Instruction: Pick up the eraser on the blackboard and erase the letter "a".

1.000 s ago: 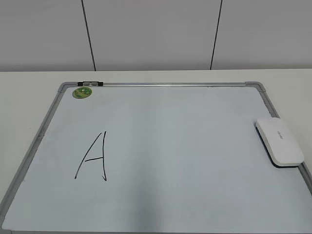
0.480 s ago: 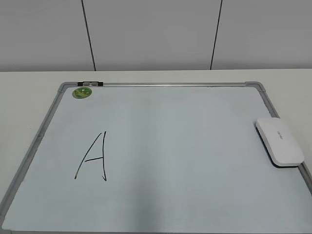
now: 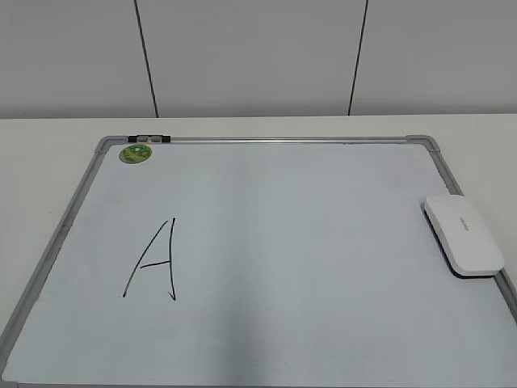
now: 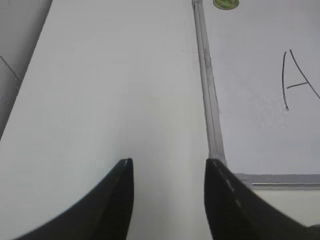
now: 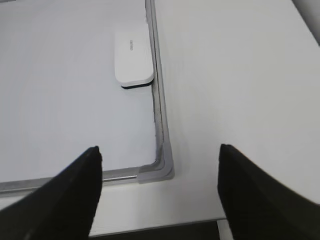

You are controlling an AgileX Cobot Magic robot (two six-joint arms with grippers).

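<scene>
The blackboard [image 3: 266, 145] is really a whiteboard: a large rectangle with a smooth, pale bluish-white face, edged by a grey metal frame with rounded grey corner caps, lying flat on a matte cream table [image 3: 48, 133]. It fills most of the exterior view.

The eraser [image 3: 463, 234] is a flat white plastic block with rounded corners, a dark underside showing along its lower edge and tiny grey lettering on top. It lies on the board at the right middle of the exterior view, tight against the right frame rail. In the right wrist view it sits in the upper centre, its long side beside the frame.

The only writing in sight is a large capital "A" [image 3: 153, 260] in thin black marker, at the lower left of the exterior view and at the right edge of the left wrist view. No small cursive "a" can be made out.

A small round green magnet [image 3: 136, 153] sits at the board's upper left corner, just below a short dark clip [image 3: 149, 139] on the top rail. Behind the table, pale wall panels [image 3: 250, 56] are split by thin dark seams.

The left gripper [image 4: 169, 162] has dark, tapering fingers held moderately apart over bare table, just left of the board's frame, holding nothing. The right gripper [image 5: 160, 150] is spread wide above the board's lower corner cap, also empty, with the eraser well ahead of it.
</scene>
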